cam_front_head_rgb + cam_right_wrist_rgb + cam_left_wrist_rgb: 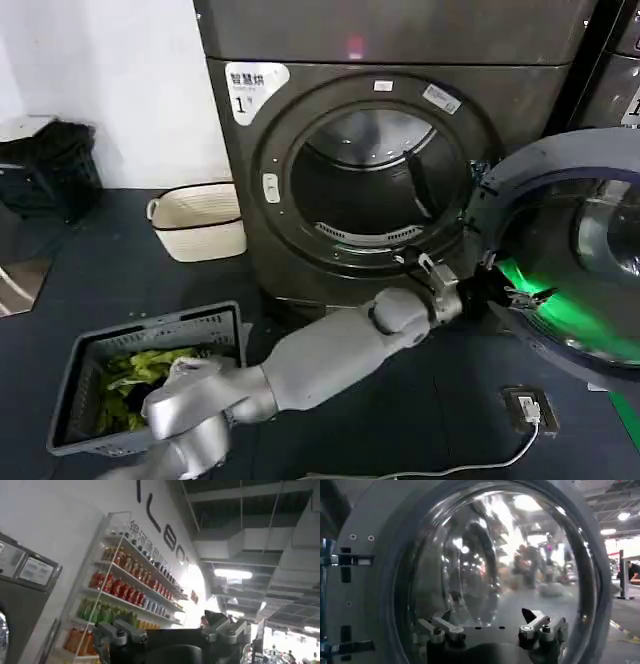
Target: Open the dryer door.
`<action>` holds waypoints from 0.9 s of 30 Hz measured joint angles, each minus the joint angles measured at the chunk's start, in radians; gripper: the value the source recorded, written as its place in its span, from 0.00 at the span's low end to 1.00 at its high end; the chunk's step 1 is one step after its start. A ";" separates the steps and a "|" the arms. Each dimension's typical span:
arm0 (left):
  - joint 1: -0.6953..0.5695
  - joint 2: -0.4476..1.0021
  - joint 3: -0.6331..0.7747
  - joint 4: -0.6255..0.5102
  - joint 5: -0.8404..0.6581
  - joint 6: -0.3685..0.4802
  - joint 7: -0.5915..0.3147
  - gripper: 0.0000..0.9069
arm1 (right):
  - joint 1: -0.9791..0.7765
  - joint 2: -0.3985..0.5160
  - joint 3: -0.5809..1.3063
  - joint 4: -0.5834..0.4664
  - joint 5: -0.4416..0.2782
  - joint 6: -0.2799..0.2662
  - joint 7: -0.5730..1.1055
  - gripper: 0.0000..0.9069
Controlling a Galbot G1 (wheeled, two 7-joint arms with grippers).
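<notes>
One dryer (390,150), its drum mouth uncovered; one dryer door (590,200) swung wide on its hinge to the right of the opening, inner grey rim and domed glass facing outward, green light glowing along its lower rim. One left gripper (520,296) at the end of the arm stretched across the floor toward the door's lower inner edge, just beside the rim; contact cannot be judged. In the left wrist view the two fingers (442,629) stand wide apart in front of the door glass (495,565), nothing held between them. One right gripper (170,632) aimed up at ceiling and a shelf of bottles (125,592), fingers wide, empty. On the floor: one grey crate (150,335) of green cloth, near the machine's lower left corner, one white basket (200,220) against the wall.
</notes>
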 joint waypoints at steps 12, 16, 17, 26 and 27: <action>0.001 0.000 -0.004 -0.034 -0.028 0.001 0.046 1.00 | -0.013 -0.023 0.029 -0.029 -0.005 0.012 0.010 1.00; 0.015 0.000 -0.003 -0.081 -0.036 -0.006 0.062 1.00 | -0.021 -0.035 0.047 -0.037 -0.004 0.012 0.006 1.00; 0.019 0.000 -0.003 -0.094 -0.041 -0.008 0.064 1.00 | -0.021 -0.037 0.048 -0.037 -0.003 0.012 0.005 1.00; 0.043 0.146 0.002 -0.236 -0.058 -0.037 0.031 1.00 | 0.003 -0.040 0.030 -0.030 -0.004 0.002 -0.006 1.00; 0.043 0.174 0.005 -0.254 -0.057 -0.060 0.014 1.00 | 0.005 -0.040 0.027 -0.028 -0.004 0.002 -0.007 1.00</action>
